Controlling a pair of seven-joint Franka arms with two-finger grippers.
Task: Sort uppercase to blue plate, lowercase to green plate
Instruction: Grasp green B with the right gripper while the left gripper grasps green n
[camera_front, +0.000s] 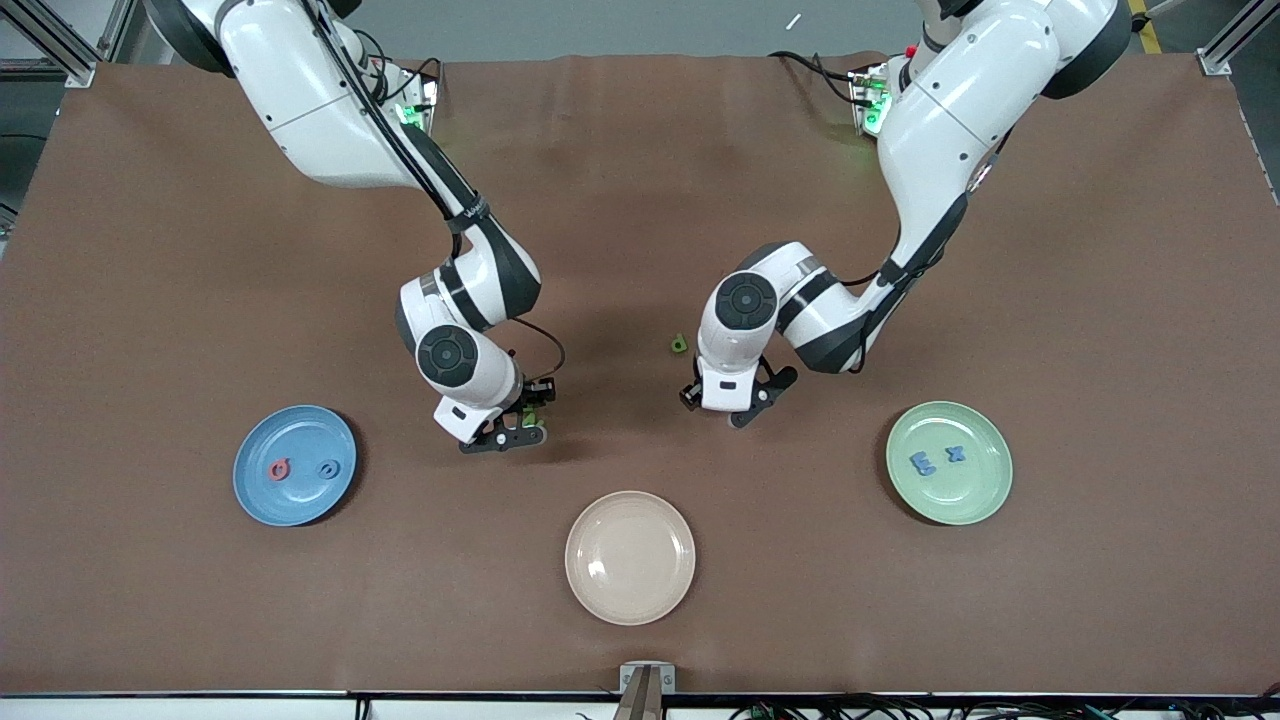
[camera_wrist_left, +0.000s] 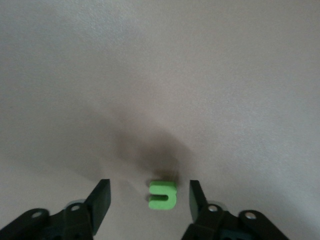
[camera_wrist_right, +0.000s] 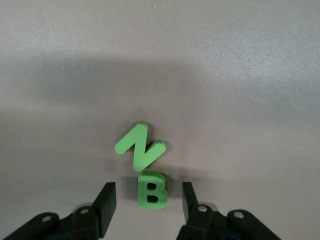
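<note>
Uppercase letters are split between the blue plate (camera_front: 250, 490) and the brown table (camera_front: 640, 180): a pink-red Q (camera_front: 279, 469) and a blue C (camera_front: 328, 469) lie side by side on that plate, which sits toward the right arm's end of the table. The green B (camera_wrist_right: 152, 189) and green N (camera_wrist_right: 139, 147) lie flat on the table with the N's lower corner touching the top of the B. The right gripper (camera_wrist_right: 148, 200) hangs low over them with its jaws released, one finger on either side of the B and neither touching it.

Lowercase letters are also divided. A blue E-shaped letter (camera_front: 921, 462) and a blue x (camera_front: 957, 453) rest next to each other on the green plate (camera_front: 985, 495), toward the left arm's end of the table. The green u (camera_wrist_left: 162, 194) lies flat on the table between the spread fingers of the left gripper (camera_wrist_left: 149, 200), clear of both. The green p (camera_front: 680, 344) sits on the table just beside the left arm's wrist, farther from the front camera than the plates.

A cream plate (camera_front: 630, 585) stands between the two coloured plates and nearer to the front camera than either
</note>
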